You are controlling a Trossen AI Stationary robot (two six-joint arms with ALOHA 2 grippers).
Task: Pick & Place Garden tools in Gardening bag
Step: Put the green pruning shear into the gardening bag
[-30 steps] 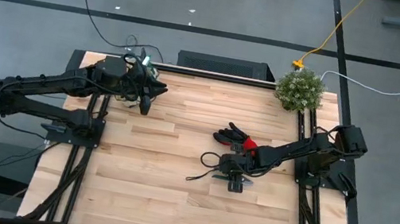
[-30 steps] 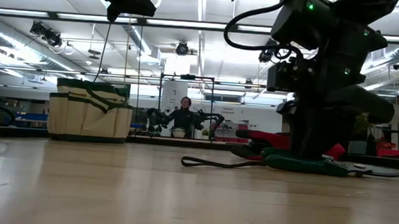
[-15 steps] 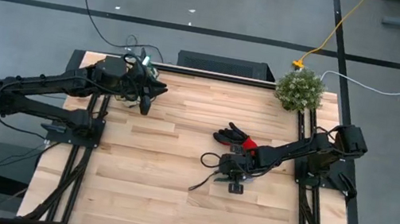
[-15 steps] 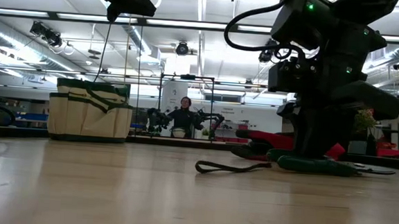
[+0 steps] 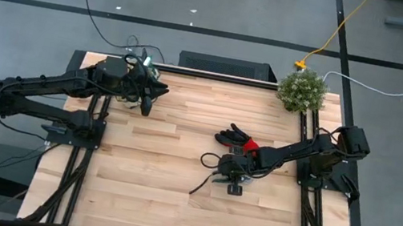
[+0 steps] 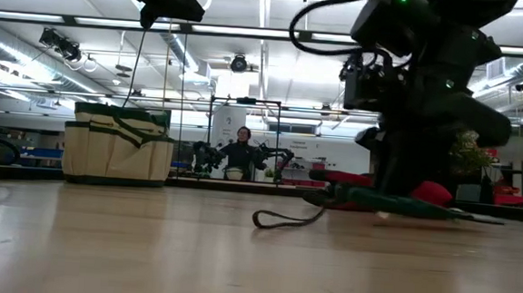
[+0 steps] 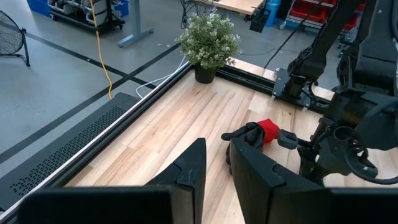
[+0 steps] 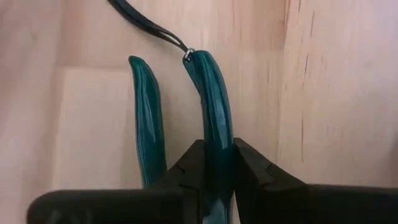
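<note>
We see the right gripper (image 8: 217,163) with its fingers clamped on one green handle of the shears (image 8: 214,106), low over the table (image 5: 143,177) mid-right; the strap (image 5: 202,183) trails beside, the gloves (image 5: 235,138) just behind. The left gripper (image 7: 214,165), narrowly parted and empty, hangs above the bag (image 6: 118,144)

Worktop (image 5: 160,171): pale wood planks, smooth satin finish. Shears' 2 handles (image 8: 211,93): glossy dark green plastic. Gardening bag (image 6: 116,147): matt beige cloth, dark green trim.
</note>
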